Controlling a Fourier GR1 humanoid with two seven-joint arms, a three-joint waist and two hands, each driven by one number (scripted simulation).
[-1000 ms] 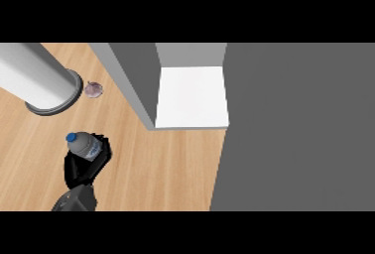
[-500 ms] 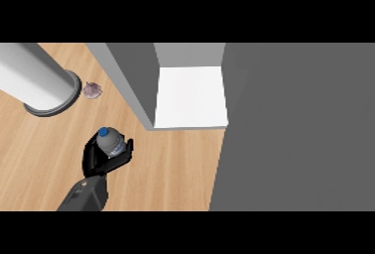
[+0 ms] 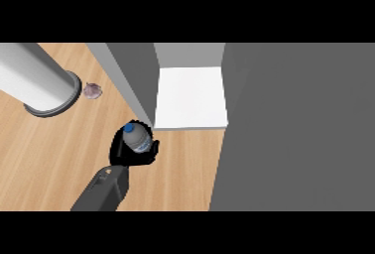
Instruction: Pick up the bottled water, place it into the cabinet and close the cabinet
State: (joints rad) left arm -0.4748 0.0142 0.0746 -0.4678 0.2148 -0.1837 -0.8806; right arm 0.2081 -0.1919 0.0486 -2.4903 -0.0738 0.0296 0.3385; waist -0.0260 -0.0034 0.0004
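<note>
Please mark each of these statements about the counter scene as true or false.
1. The hand is curled round the bottled water. True.
2. The bottle's cap is red. False: it is blue.
3. The bottle already stands on the cabinet's white shelf. False: it is in the hand, over the wooden counter, just off the shelf's front left corner.
4. A small purplish object lies on the counter beside the large grey cylinder. True.
</note>
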